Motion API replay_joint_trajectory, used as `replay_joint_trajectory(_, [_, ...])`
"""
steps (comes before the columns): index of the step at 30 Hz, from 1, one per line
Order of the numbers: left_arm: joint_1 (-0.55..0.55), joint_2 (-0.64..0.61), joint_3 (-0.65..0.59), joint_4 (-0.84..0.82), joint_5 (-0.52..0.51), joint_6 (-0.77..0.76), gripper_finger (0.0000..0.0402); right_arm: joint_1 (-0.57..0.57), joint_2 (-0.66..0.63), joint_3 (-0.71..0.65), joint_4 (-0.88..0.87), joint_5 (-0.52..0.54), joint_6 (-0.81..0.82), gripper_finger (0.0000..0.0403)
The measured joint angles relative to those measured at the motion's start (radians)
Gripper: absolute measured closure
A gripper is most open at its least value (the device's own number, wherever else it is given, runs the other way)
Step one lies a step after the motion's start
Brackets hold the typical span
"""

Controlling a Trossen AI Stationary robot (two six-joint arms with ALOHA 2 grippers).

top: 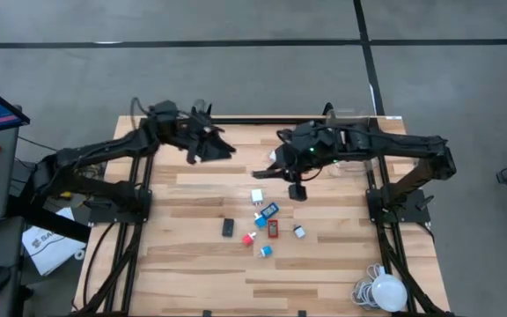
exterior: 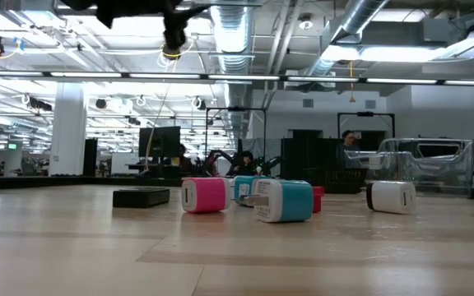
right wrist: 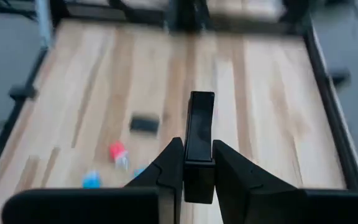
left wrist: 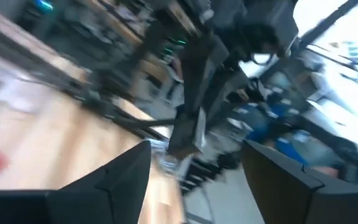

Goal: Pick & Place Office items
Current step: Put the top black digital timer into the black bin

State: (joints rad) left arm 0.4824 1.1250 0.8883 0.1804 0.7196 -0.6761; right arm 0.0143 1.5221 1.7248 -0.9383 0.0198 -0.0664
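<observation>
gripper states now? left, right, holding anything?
Left gripper: open, empty.
Right gripper: shut on a black block.

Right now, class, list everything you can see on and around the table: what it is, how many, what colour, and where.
black piece: 1, black, flat on the table, left of the cluster
held black piece: 1, black, off the table in the right pincer
white pieces: 2, white, at the cluster's far and right edges
red pieces: 2, red, mid-cluster
light blue pieces: 3, light blue, among the cluster
lamp ball: 1, white with cable, near right corner
clear bin: 1, clear, far right side
table: 1, pale wood
left pincer: 1, dark, open and empty, raised over the far left part
right pincer: 1, dark, shut on the held black piece, above the cluster
</observation>
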Motion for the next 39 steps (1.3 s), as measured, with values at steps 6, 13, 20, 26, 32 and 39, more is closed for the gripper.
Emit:
replay_joint_trajectory(6, [0.114, -0.182, 0.0, -0.294, -0.105, 0.192, 0.0155, -0.057, -0.042, 0.0, -0.263, 0.109, 0.263, 0.0348])
replay_joint_trajectory(13, [0.124, -0.328, -0.023, -0.495, -0.222, 0.247, 0.0165, -0.233, -0.056, 0.0, -0.4, 0.266, 0.554, 0.0348])
replay_joint_trajectory(20, [0.071, -0.378, -0.098, -0.482, -0.28, 0.195, 0.0176, -0.51, 0.035, 0.0, -0.394, 0.227, 0.539, 0.0348])
replay_joint_trajectory(26, [-0.018, -0.378, -0.17, -0.361, -0.322, 0.149, 0.0189, -0.689, 0.201, 0.0, -0.296, 0.101, 0.436, 0.0348])
replay_joint_trajectory(32, [-0.132, -0.378, -0.234, -0.218, -0.421, 0.112, 0.0196, -0.767, 0.397, -0.002, -0.354, 0.067, 0.355, 0.0348])
replay_joint_trajectory(39, [-0.248, -0.378, -0.263, -0.194, -0.547, 0.11, 0.0198, -0.775, 0.497, -0.002, -0.356, 0.083, 0.328, 0.0348])
